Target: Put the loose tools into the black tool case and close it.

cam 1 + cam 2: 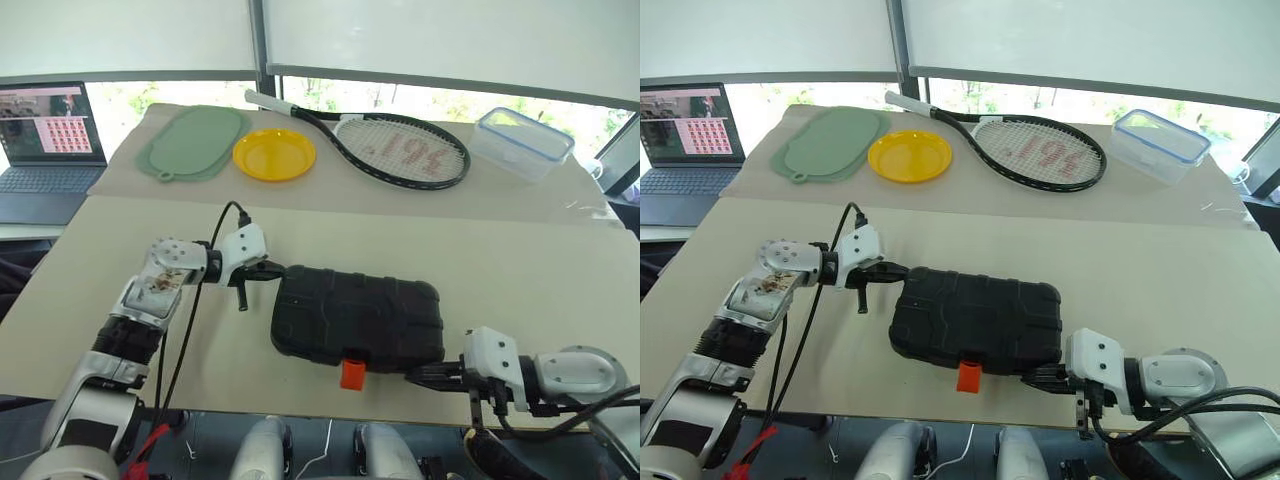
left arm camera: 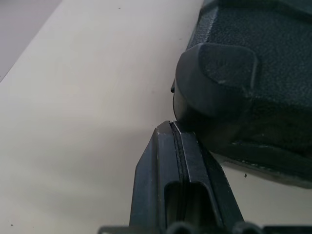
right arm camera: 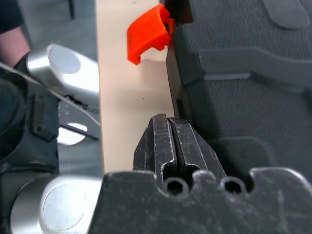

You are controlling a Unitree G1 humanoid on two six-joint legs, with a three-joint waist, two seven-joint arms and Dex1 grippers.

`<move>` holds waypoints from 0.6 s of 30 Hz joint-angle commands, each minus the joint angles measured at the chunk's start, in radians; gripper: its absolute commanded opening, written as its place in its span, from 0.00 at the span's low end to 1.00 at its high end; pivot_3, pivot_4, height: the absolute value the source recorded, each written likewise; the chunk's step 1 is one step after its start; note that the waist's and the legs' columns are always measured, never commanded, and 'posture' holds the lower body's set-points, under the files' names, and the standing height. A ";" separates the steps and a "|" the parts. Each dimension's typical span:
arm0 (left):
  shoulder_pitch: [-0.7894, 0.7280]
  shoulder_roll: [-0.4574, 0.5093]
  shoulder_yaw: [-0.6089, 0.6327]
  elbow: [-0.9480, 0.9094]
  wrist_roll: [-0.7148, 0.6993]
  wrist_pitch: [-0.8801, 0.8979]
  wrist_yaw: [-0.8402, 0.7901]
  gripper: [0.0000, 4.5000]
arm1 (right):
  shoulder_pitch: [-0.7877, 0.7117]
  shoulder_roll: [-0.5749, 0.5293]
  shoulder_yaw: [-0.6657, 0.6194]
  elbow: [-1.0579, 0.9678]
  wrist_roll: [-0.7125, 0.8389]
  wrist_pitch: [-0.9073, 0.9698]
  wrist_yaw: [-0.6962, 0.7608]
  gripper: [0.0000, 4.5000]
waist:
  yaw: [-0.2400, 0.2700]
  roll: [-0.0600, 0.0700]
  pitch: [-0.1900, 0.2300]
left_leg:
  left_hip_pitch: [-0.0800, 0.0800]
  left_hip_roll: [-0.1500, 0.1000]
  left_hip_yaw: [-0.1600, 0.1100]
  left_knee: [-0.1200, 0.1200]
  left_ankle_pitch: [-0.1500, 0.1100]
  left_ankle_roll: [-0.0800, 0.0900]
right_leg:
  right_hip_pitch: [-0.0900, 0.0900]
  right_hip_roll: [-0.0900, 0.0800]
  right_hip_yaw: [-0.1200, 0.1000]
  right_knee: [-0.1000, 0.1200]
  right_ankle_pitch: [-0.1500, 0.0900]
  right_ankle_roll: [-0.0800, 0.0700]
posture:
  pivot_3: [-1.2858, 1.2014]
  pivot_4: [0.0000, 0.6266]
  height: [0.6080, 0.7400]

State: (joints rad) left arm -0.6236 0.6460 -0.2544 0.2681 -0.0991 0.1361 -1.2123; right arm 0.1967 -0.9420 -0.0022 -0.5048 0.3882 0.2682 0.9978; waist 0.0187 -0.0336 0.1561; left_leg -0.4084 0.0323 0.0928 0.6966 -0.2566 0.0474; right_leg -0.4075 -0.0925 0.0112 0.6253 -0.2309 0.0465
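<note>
The case (image 1: 358, 317) lies lid-down on the counter (image 1: 520, 270), latch (image 1: 352, 374) unfastened. My left gripper (image 1: 272, 271) and right gripper (image 1: 430, 374) are clenched empty at its ends; I'd steady both ends, then press the latch home.

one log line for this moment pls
black tool case: lid down, orange latch sticking out | left claw: shut, at case's left end | right claw: shut, at near right corner
</note>
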 commanded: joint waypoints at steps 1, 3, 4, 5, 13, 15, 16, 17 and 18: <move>0.018 -0.001 -0.061 -0.067 -0.039 -0.004 -0.145 0.01 | -0.078 0.041 -0.022 0.041 -0.063 0.048 -0.117 0.00 | -0.004 0.000 0.000 | 0.000 0.000 0.000 0.000 0.000 0.000 | 0.000 0.000 0.000 0.000 0.000 0.000 | 0.52 0.24 0.99; 0.033 0.016 -0.056 -0.090 -0.048 0.002 -0.182 0.01 | -0.111 0.061 -0.011 0.064 -0.096 0.049 -0.132 0.00 | -0.006 0.000 0.000 | 0.000 0.000 0.000 0.000 0.000 0.000 | 0.000 0.000 0.001 0.001 0.000 0.000 | 0.52 0.24 0.99; 0.049 0.027 -0.050 -0.117 -0.054 0.011 -0.192 0.01 | -0.128 0.070 0.000 0.080 -0.120 0.039 -0.141 0.00 | -0.006 0.000 0.000 | 0.000 0.000 0.000 0.000 0.000 0.000 | -0.001 0.000 0.001 0.001 0.000 0.000 | 0.52 0.24 0.99; 0.065 0.037 -0.043 -0.144 -0.060 0.023 -0.196 0.01 | -0.144 0.080 0.010 0.096 -0.142 0.029 -0.149 0.00 | -0.007 0.000 0.000 | 0.000 0.000 0.000 0.000 0.000 0.000 | -0.001 0.000 0.001 0.001 0.000 0.000 | 0.52 0.24 0.99; 0.123 0.091 0.085 -0.301 -0.069 0.110 -0.060 0.01 | -0.158 0.097 -0.011 0.144 -0.157 -0.023 -0.099 0.00 | -0.006 0.000 0.000 | -0.010 0.000 0.001 0.002 0.001 -0.001 | -0.013 0.001 0.002 0.006 0.000 -0.001 | 0.52 0.24 0.99; 0.096 0.110 0.115 -0.308 -0.101 0.158 -0.066 0.01 | -0.139 0.086 -0.022 0.131 -0.157 -0.036 -0.082 0.00 | -0.005 0.000 0.000 | -0.010 0.001 0.000 0.002 0.001 0.000 | -0.013 0.001 0.001 0.006 0.000 0.000 | 0.52 0.24 0.99; 0.071 0.121 0.120 -0.320 -0.122 0.193 -0.083 0.01 | -0.123 0.077 -0.032 0.122 -0.160 -0.045 -0.075 0.00 | -0.003 0.000 0.000 | -0.010 0.000 0.000 0.002 0.001 0.000 | -0.013 0.001 0.001 0.006 0.000 0.000 | 0.52 0.24 0.99; 0.051 0.132 0.119 -0.332 -0.135 0.212 -0.103 0.01 | -0.110 0.071 -0.044 0.111 -0.157 -0.047 -0.071 0.00 | -0.002 0.000 0.000 | -0.011 0.000 0.000 0.002 0.001 0.000 | -0.013 0.001 0.001 0.005 0.001 0.000 | 0.52 0.24 0.99; 0.026 0.148 0.109 -0.351 -0.152 0.242 -0.135 0.01 | -0.091 0.065 -0.063 0.091 -0.140 -0.040 -0.061 0.00 | -0.001 0.000 0.000 | -0.011 0.000 0.000 0.002 0.001 0.000 | -0.013 0.001 0.001 0.005 0.000 0.000 | 0.52 0.24 0.99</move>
State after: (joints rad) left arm -0.5517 0.7719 -0.1536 -0.0186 -0.2007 0.3282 -1.2984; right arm 0.0849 -0.8571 -0.0057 -0.3576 0.2195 0.2474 0.9178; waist 0.0174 -0.0333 0.1562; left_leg -0.4196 0.0326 0.0930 0.6992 -0.2555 0.0472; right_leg -0.4205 -0.0920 0.0122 0.6305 -0.2304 0.0469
